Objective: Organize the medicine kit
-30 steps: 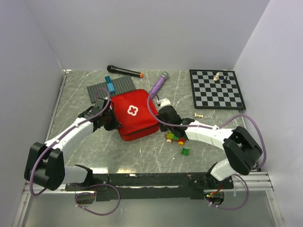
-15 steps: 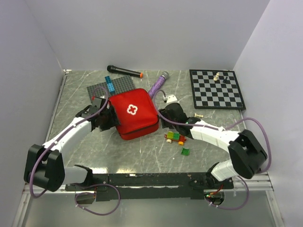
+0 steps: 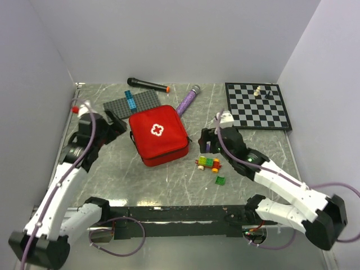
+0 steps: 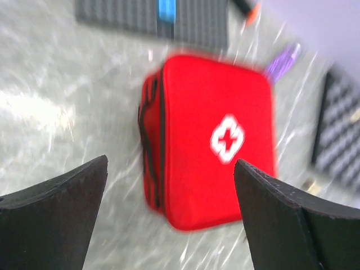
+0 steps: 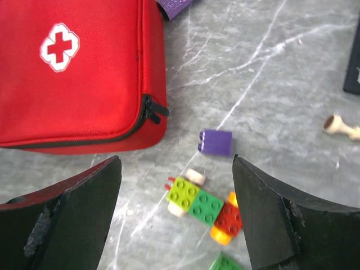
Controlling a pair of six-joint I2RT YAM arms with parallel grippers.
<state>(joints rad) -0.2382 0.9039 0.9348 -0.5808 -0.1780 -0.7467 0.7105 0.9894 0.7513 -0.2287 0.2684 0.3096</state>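
Near edge first: a green brick [image 3: 220, 180] lay loose right of ctr, w/ a small brick car [image 3: 208, 163] just beyond it and a purple brick [image 5: 215, 142] just past that. The R end effector [image 5: 175, 160] hung over this clutter, fingers spread wide, nothing btwn them. A sec earlier it was pressed against the kit's right side, so it had let go and backed off.

The medicine kit [image 3: 158, 134] sat mid-worktop [image 3: 169, 185], a bit left of ctr, lying flat w/ the cross up. Its zip looked shut along the edge the R wrist view showed. It had barely shifted.

The L end effector [image 4: 170, 163] also gaped wide and empty. It had pulled back toward the left edge, well apart from the kit it touched a sec ago.

Toward the far edge were a grey baseplate [image 3: 132, 104] just beside the kit, a purple mic [image 3: 188, 100] and a black mic [image 3: 147, 84]. A chessboard [image 3: 257, 106] filled the far-right corner.

Both arms leaving a closed case suggests the closing step was done. No med items showed outside it, so the task was prob. at or near its end.
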